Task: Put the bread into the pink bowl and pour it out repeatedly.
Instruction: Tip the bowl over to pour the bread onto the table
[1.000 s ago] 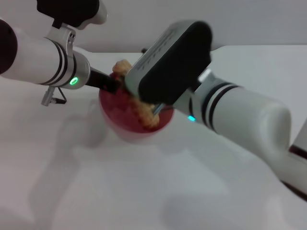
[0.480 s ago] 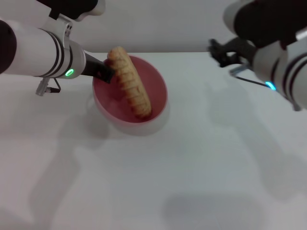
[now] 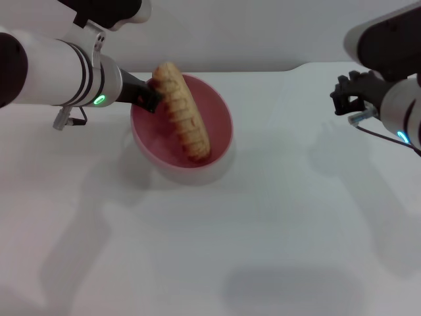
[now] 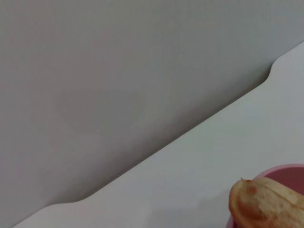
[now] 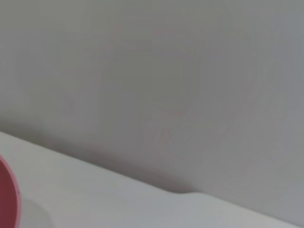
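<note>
The bread [image 3: 182, 112] was already in the bowl [image 3: 220, 118], lying slantwise with its far end poking over the far-left rim and its near end down against the inner wall. I judged the loading half of this round done and the pour still to come.

My left gripper [image 3: 146, 99] sat at the bowl's far-left rim, its dark tip at the rim and the bread's raised end. I took it to be holding the rim, with its fingers clamped. The bowl looked tipped a little toward the near side, though I would not swear to it.

My right gripper [image 3: 348, 100] hung well apart from the bowl, over the far-right part of the table [image 3: 276, 237], carrying nothing that I could see; its fingers I could not read either.

The table was plain white, with the bowl held above it. Behind it stood a bare grey wall [image 4: 118, 71].
</note>
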Robot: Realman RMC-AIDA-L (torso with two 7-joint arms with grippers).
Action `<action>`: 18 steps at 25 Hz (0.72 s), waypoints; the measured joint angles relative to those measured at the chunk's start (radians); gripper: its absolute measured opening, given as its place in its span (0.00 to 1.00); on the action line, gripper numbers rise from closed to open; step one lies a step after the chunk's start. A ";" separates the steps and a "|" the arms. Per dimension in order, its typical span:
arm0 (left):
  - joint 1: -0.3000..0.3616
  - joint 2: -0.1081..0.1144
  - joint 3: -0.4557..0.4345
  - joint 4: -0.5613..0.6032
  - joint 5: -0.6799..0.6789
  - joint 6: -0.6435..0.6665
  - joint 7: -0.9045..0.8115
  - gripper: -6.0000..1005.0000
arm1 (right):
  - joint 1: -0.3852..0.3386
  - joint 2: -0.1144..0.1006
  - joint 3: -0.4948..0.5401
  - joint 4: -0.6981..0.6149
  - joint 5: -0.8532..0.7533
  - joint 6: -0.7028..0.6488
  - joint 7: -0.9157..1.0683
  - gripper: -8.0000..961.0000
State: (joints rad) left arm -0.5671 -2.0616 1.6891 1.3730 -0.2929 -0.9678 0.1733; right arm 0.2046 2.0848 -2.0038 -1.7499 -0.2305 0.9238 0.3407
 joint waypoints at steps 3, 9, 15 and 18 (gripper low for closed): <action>0.000 -0.001 0.000 -0.002 0.000 0.003 0.003 0.05 | -0.018 -0.001 0.042 0.003 0.074 -0.028 -0.046 0.10; 0.003 -0.001 0.000 -0.003 0.000 0.011 0.003 0.05 | -0.052 -0.006 0.204 0.077 0.352 -0.140 -0.194 0.01; 0.025 -0.001 0.034 0.006 0.002 0.049 0.023 0.05 | -0.115 -0.006 0.253 0.166 0.364 -0.286 -0.208 0.01; 0.070 0.000 0.083 0.039 0.026 0.138 0.048 0.05 | -0.127 -0.006 0.263 0.173 0.364 -0.296 -0.209 0.01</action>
State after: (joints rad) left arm -0.4971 -2.0620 1.7722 1.4121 -0.2668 -0.8296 0.2209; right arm 0.0771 2.0786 -1.7412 -1.5765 0.1336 0.6277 0.1314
